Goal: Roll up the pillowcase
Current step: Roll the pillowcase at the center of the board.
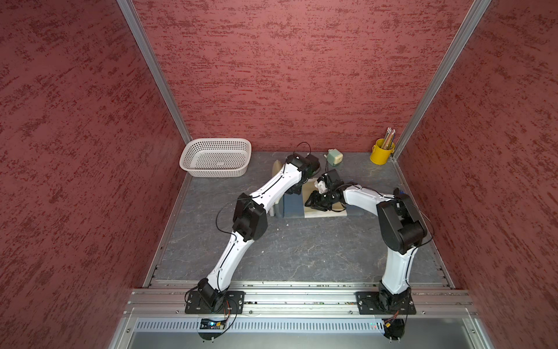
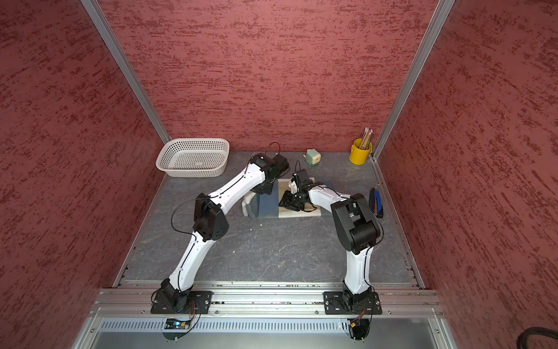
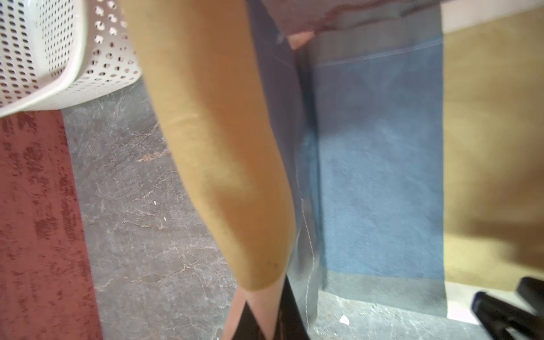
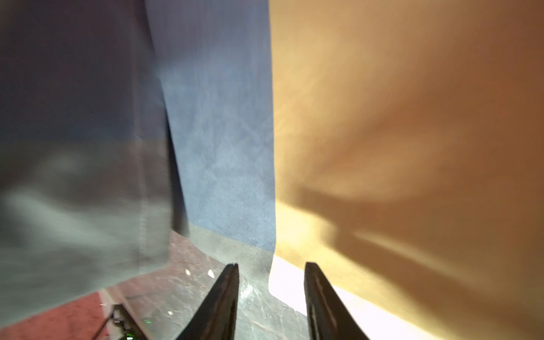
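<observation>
One table (image 1: 302,256): grey marbled top, closed in on three sides by red textured walls (image 1: 271,75).
Two arms: the left arm (image 1: 229,256) and the right arm (image 1: 398,272) both reach from the near rail toward the far middle of the table, and their wrists come close together over the cloth.
Pillowcase (image 1: 293,207): lies on the far middle of the table, to the right of the basket and on the near side of the sharpener. Blue, tan and off-white blocks show in both top views. Its right part lies flat and runs under the right arm. Its left edge is drawn up off the table into a loose tan and blue fold (image 3: 223,147).
Basket (image 1: 211,173): white, perforated, in the far left corner, well apart from the cloth.
Left gripper (image 3: 268,312): fingers closed, pinching the raised fold of the pillowcase.
Right gripper (image 4: 272,266): fingers (image 4: 226,294) spread apart with nothing between them, low over the near edge of the flat part. Whether they touch the cloth cannot be told.
Yellow cup (image 1: 381,154): far right corner, upright, with pencils (image 1: 389,137) standing in it.
Sharpener (image 1: 335,157): pale green, by the far wall.
Dark object (image 2: 376,202): blue-black, by the table's right edge; too small to identify.
</observation>
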You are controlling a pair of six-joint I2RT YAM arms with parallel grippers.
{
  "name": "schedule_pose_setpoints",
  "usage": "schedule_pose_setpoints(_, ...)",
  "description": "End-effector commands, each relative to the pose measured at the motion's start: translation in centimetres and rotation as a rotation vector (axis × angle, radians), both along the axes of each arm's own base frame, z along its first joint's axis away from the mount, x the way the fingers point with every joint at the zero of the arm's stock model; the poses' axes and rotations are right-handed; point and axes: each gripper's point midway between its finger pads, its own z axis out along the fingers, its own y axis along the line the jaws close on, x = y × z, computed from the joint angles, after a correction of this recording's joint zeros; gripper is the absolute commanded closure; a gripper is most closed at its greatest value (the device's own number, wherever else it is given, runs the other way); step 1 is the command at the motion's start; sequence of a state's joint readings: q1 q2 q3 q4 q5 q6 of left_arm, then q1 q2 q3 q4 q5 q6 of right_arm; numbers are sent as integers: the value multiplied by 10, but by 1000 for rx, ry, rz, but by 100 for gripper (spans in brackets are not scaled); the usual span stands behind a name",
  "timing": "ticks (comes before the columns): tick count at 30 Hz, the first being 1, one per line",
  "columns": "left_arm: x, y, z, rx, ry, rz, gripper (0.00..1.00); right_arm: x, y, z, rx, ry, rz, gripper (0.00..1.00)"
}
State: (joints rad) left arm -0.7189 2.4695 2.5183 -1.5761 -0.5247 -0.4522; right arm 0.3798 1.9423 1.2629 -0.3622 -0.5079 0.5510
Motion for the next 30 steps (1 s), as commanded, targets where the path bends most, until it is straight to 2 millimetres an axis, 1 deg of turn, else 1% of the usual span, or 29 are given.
schedule_pose_setpoints(1, -10, -15, -3, 58, 33, -76, 98, 12, 15, 6, 108, -19, 1, 60)
schedule_pose_setpoints(3, -11, -26, -7, 58, 28, -111, 96, 12, 13, 1, 114, -13, -19, 60)
schedule_pose_setpoints(7, -15, -43, -19, -25, 53, -123, 93, 14, 7, 2, 118, -25, -47, 60)
schedule_pose_setpoints(8, -14, -47, -18, -52, 46, -129, 84, 15, 5, 1, 116, -22, -55, 60)
schedule_pose_setpoints(9, -13, -51, -19, -84, 48, -136, 66, 15, 4, 1, 117, -21, -60, 60)
schedule_pose_setpoints(10, -11, -54, -17, -115, 44, -135, 52, 15, 3, 3, 116, -25, -61, 58)
schedule_pose_setpoints(11, -10, -58, -15, -150, 39, -137, 42, 15, 1, 5, 114, -29, -64, 57)
schedule_pose_setpoints(12, -8, -63, -9, -193, 24, -145, 35, 15, -1, 7, 112, -34, -69, 57)
schedule_pose_setpoints(13, -7, -66, -2, -228, 8, -149, 31, 15, -3, 10, 112, -40, -71, 57)
schedule_pose_setpoints(14, -7, -70, 7, -281, -14, -151, 30, 15, -4, 13, 111, -42, -73, 57)
schedule_pose_setpoints(16, -6, -71, 26, -399, -54, -133, 30, 17, -6, 18, 112, -55, -72, 57)
schedule_pose_setpoints(17, -6, -71, 37, -492, -73, -128, 30, 18, -6, 20, 109, -56, -69, 56)
schedule_pose_setpoints(19, -6, -63, 57, -666, -118, -87, 29, 19, -4, 24, 116, -62, -65, 57)
schedule_pose_setpoints(20, -6, -54, 68, -761, -144, -63, 30, 20, -3, 26, 124, -66, -60, 57)
schedule_pose_setpoints(21, -5, -40, 73, -842, -181, -22, 30, 22, -1, 27, 134, -67, -55, 57)
schedule_pose_setpoints(22, -5, -22, 76, -901, -212, 24, 31, 23, 0, 27, 140, -68, -52, 57)
schedule_pose_setpoints(23, -2, -2, 73, -974, -245, 82, 31, 26, 2, 27, 149, -70, -47, 58)
schedule_pose_setpoints(25, -1, 33, 58, -1080, -247, 170, 31, 30, 9, 27, 176, -63, -35, 61)
schedule_pose_setpoints(26, -3, 48, 46, -1095, -242, 193, 30, 33, 11, 26, 186, -58, -34, 63)
schedule_pose_setpoints(27, -6, 56, 36, -1091, -238, 193, 28, 34, 14, 26, 194, -57, -31, 65)
schedule_pose_setpoints(28, -8, 59, 27, -1087, -225, 182, 24, 36, 15, 27, 196, -63, -32, 65)
schedule_pose_setpoints(29, -10, 61, 16, -1095, -199, 184, 21, 37, 17, 28, 197, -63, -31, 67)
schedule_pose_setpoints(30, -11, 58, 7, -1117, -168, 177, 20, 38, 17, 29, 198, -69, -30, 68)
